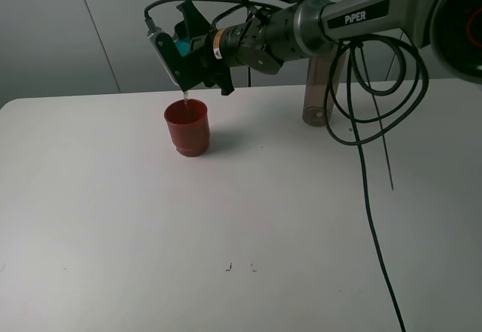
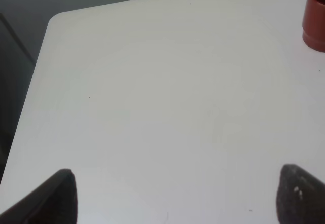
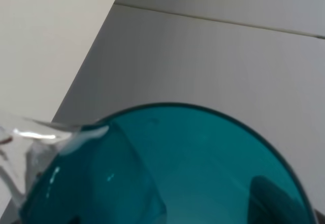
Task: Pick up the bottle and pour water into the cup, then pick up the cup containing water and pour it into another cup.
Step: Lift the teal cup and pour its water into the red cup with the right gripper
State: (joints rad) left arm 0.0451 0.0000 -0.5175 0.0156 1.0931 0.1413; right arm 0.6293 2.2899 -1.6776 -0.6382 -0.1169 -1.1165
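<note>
The right hand (image 1: 197, 65) grips the translucent teal tumbler (image 3: 172, 173), tipped over the squat, ridged, opaque red cup (image 1: 187, 126) on the smooth white surface (image 1: 226, 219); a thin stream falls in. The smoky bottle (image 1: 318, 91) stands far right. The left hand (image 2: 172, 198) is spread apart, empty.

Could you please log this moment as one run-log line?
step: second pour | right end effector: holds teal cup tipped over red cup | bottle: standing behind
</note>
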